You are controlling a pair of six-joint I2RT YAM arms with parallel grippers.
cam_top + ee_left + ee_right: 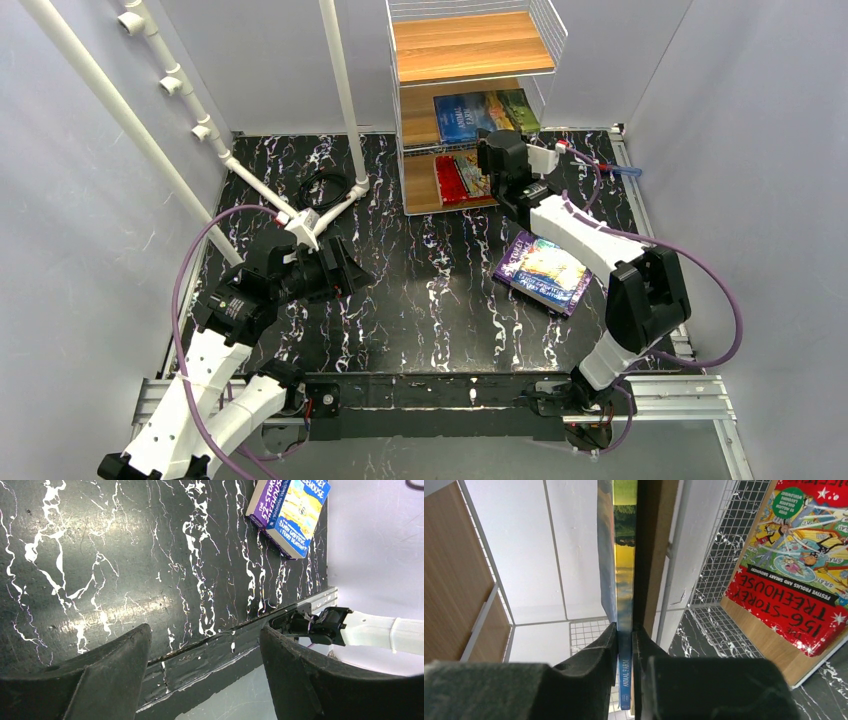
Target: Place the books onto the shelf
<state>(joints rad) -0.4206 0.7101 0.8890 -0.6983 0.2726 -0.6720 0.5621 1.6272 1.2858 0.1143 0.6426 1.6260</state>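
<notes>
Risk sits in the release: the right gripper (625,630) has its jaws pinched narrow on the spine edge of Animal Farm (486,113), which lies flat on the middle board of the shelf (470,45). Its long axis runs across the board and its spine faces the arms. We judge that pulling back before opening could drag it off. The left gripper (205,645) hovers with jaws wide, holding nothing, over the surface (430,300).

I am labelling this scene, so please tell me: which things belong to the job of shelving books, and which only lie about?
Belong: Animal Farm book, in the right claw; red book; stacked books on the table; shelf.
Lying about: white pipe frame; black cable coil.
</notes>
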